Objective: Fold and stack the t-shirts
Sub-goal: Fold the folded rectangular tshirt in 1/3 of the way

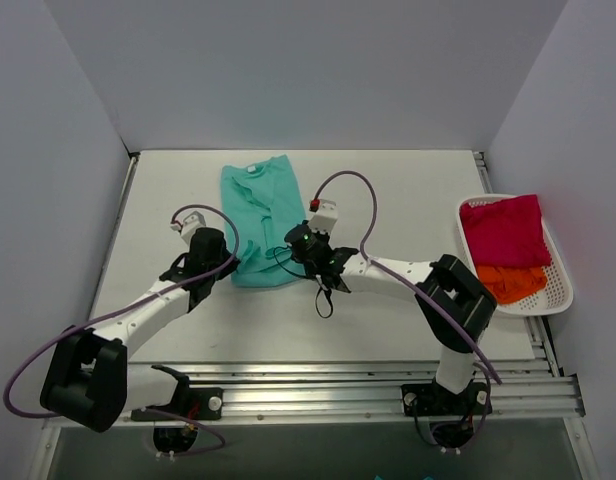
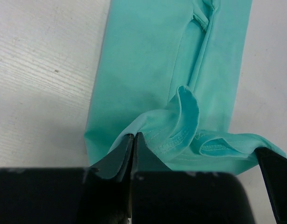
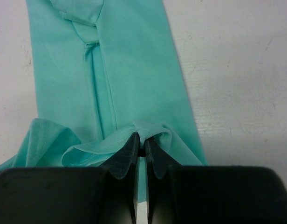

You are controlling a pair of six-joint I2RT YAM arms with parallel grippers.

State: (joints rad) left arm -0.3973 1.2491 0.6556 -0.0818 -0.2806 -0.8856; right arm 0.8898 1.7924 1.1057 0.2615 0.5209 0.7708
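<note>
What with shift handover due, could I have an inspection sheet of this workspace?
Surface: white table, faint wood grain.
Job's things: teal t-shirt folded into a long strip mid-table, near hem lifted; magenta-red t-shirt on orange t-shirt in the basket.
Clutter: white slotted basket at the right edge.
Grippers: left tool and right tool each shut on the teal hem.
Cables: purple cables loop off both arms.
Surroundings: grey walls on three sides.
</note>
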